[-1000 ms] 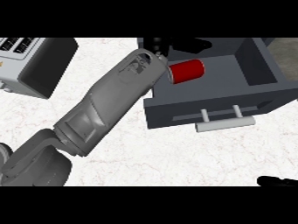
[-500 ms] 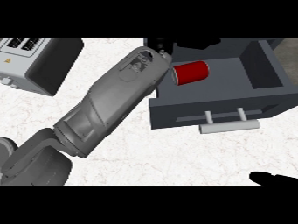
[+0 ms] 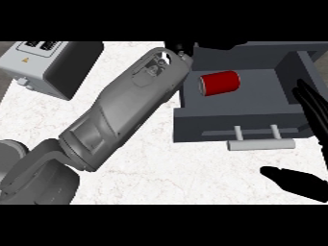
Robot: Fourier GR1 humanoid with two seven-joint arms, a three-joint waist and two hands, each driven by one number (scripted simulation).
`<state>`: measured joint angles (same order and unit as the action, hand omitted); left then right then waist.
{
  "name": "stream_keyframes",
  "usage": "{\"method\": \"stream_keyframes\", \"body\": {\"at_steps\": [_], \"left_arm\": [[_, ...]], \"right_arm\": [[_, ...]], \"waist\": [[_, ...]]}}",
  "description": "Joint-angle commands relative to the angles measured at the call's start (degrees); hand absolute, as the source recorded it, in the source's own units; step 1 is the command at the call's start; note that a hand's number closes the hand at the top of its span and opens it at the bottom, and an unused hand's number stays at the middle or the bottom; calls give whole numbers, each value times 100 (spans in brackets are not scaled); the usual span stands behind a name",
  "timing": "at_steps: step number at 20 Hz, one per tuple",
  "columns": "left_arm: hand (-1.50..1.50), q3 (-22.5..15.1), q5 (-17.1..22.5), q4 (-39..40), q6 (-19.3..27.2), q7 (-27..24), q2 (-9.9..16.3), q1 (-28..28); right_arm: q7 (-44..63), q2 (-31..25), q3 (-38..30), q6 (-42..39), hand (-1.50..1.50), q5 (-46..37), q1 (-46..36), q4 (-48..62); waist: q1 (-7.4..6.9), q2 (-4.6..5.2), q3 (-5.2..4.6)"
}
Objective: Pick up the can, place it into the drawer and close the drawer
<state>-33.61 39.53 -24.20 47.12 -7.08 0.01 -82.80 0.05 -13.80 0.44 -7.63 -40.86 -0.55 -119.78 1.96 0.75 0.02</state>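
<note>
Now red can [image 3: 220, 83] inside open drawer [image 3: 237, 127], right hand [image 3: 321, 125] open alongside, toaster [image 3: 49, 66] far left.

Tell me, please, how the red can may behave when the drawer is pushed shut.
The red can lies on its side in the open drawer, so it may roll when the drawer moves. The drawer's walls should probably stop it. It looks rigid, so it is unlikely to deform.

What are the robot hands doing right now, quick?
Left robot hand: mostly hidden behind its forearm at the drawer's edge; cannot tell.
Right robot hand: open, fingers straight, holding nothing.
</note>
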Motion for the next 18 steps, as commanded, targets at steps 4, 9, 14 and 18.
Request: {"method": "stream_keyframes", "body": {"at_steps": [4,9,14,18], "left_arm": [[-150,125,-131,13,-11,274,6,-160],[-150,-15,-338,-575,26,771,326,64],[-150,-56,-480,-1317,-173,952,929,570],[-150,-161,-637,-2087,-108,1421,1445,916]], "right_arm": [[-277,-51,481,628,-150,-1377,-319,1449],[-187,328,560,1375,-150,-1968,-772,2484],[-486,540,219,2096,-150,-1918,-1242,3780],[-334,563,209,2134,-150,-2183,-1613,4158]], "waist": [[-178,-45,2],[-301,-85,1],[-404,-86,2],[-446,-119,-3]]}}
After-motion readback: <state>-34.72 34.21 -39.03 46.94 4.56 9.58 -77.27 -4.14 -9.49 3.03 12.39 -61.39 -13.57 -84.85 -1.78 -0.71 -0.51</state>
